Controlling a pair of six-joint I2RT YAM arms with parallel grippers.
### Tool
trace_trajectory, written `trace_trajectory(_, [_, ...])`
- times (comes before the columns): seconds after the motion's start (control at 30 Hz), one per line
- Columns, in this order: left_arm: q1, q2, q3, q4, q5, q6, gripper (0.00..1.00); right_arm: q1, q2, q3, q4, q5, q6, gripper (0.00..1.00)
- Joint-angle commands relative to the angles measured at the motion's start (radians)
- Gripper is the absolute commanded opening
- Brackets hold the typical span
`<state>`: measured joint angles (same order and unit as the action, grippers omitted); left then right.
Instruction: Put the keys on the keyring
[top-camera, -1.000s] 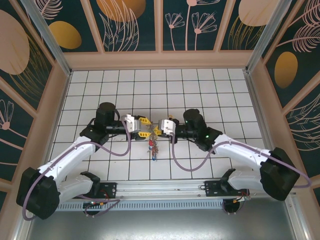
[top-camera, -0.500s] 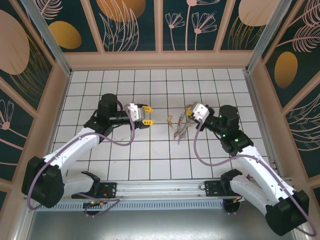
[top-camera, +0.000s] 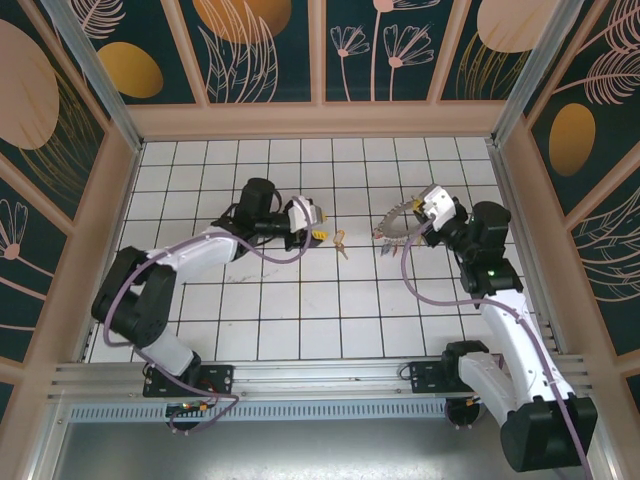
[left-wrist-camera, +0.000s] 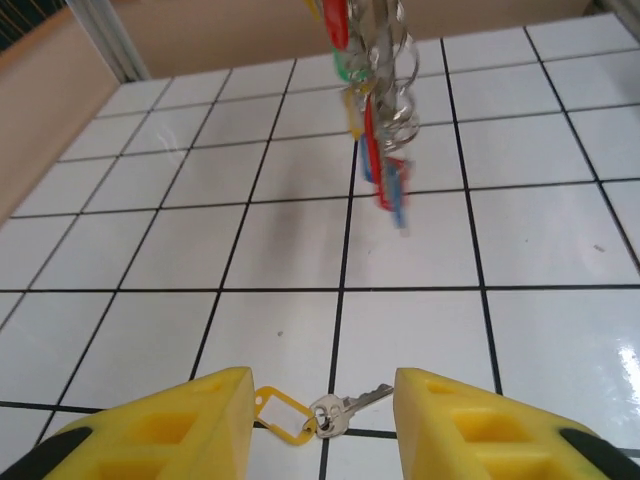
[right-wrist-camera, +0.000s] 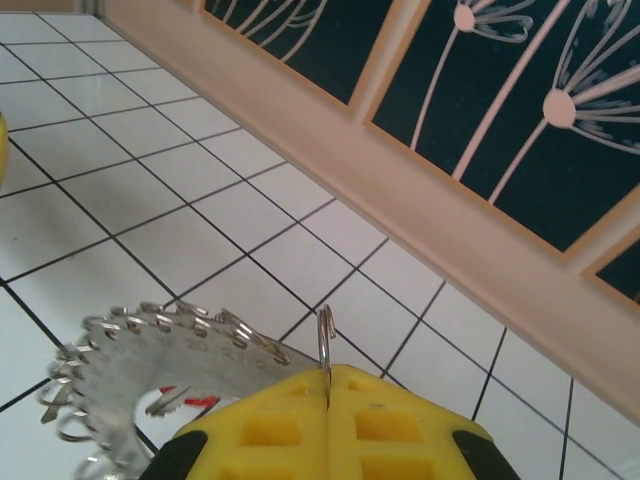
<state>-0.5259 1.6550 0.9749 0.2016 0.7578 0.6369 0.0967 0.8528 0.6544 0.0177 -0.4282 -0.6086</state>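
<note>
My right gripper (right-wrist-camera: 328, 378) is clenched on a thin wire loop at the rim of the flat grey metal keyring (right-wrist-camera: 135, 352), held in the air over the right side of the white tiled table (top-camera: 300, 300). A bunch of silver keys with red, green and blue heads (left-wrist-camera: 378, 110) hangs from it. My left gripper (left-wrist-camera: 320, 385) is released, jaws apart, over a lone silver key with a yellow tag (left-wrist-camera: 325, 412) that lies on the tiles near the middle.

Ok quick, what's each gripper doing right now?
Left gripper: open, holding nothing.
Right gripper: shut on the keyring.
</note>
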Motion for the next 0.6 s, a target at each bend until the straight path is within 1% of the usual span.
trace_trajectory(0.0, [-0.005,0.108,0.132,-0.183,-0.002,0.228,0.43,-0.038,0.023,0.036,0.018,0.039,0.04,0.0])
trace_trajectory(0.07, [-0.005,0.198,0.237,-0.339,-0.012,0.345,0.42,-0.047,0.034,0.045,-0.006,0.059,0.038,0.0])
trace_trajectory(0.13, [-0.007,0.261,0.309,-0.448,-0.038,0.454,0.41,-0.051,0.033,0.048,-0.012,0.066,0.04,0.0])
trace_trajectory(0.2, [-0.011,0.315,0.357,-0.502,-0.074,0.528,0.41,-0.055,0.035,0.05,-0.018,0.061,0.038,0.0])
trace_trajectory(0.4, [-0.023,0.448,0.481,-0.578,-0.13,0.592,0.39,-0.057,0.057,0.062,-0.028,0.058,0.025,0.0])
trace_trajectory(0.57, [-0.066,0.529,0.585,-0.676,-0.146,0.652,0.39,-0.063,0.076,0.085,-0.056,0.057,-0.004,0.0])
